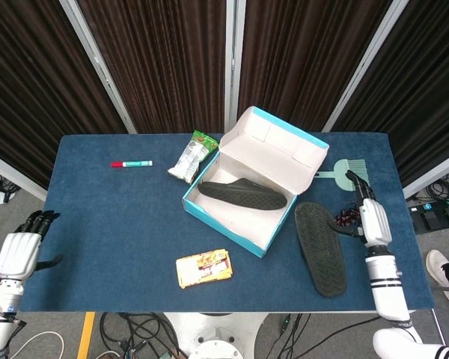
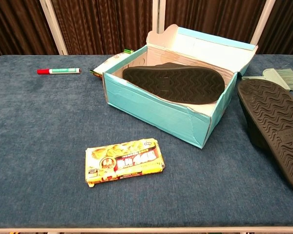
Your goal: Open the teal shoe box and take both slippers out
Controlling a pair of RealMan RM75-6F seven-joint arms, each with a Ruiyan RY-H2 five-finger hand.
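The teal shoe box (image 1: 232, 213) (image 2: 156, 109) stands open mid-table, its lid (image 1: 280, 142) folded back. One black slipper (image 1: 243, 194) (image 2: 173, 83) lies inside it, sole up. The second black slipper (image 1: 319, 247) (image 2: 276, 124) lies sole up on the table, just right of the box. My right hand (image 1: 373, 223) hovers beside that slipper's right edge, fingers apart and holding nothing. My left hand (image 1: 19, 253) hangs off the table's left edge, empty with fingers extended.
A green brush (image 1: 350, 173) (image 2: 278, 78) lies behind the right hand, a small dark-red item (image 1: 347, 218) beside it. A yellow snack pack (image 1: 203, 268) (image 2: 124, 161) sits at the front. A red-green marker (image 1: 131, 163) (image 2: 58, 71) and a snack bag (image 1: 191, 157) lie at the back left.
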